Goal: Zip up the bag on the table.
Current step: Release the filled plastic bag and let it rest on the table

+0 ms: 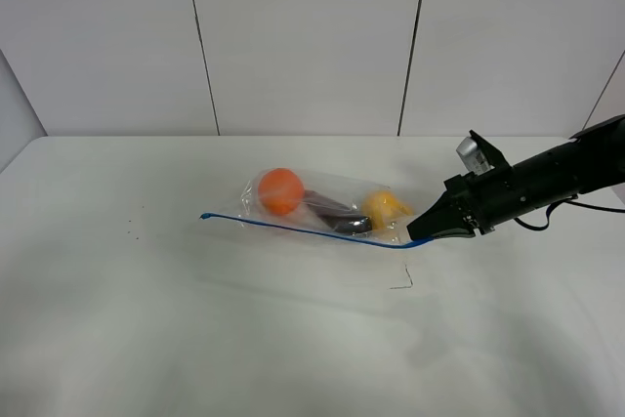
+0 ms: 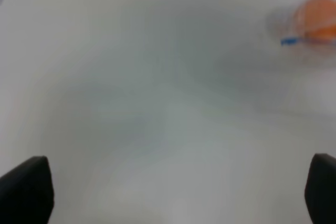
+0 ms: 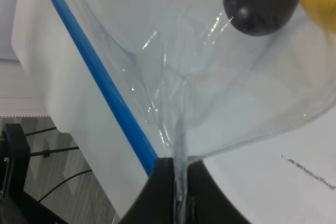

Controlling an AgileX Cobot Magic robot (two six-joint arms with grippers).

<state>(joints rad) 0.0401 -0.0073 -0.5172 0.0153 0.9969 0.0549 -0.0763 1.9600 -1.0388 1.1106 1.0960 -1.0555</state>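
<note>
The clear bag lies in the middle of the white table. An orange ball, a dark purple piece and a yellow piece show through it. Its blue zipper strip runs along the near edge. My right gripper is shut on the bag's right corner at the end of the strip. The right wrist view shows the jaws pinching the clear plastic beside the blue strip. My left gripper is open and empty over bare table, far from the bag.
A small black mark lies on the table just in front of the bag's right end. A white panelled wall stands behind the table. The right wrist view shows the table's edge and a dark stand beyond it.
</note>
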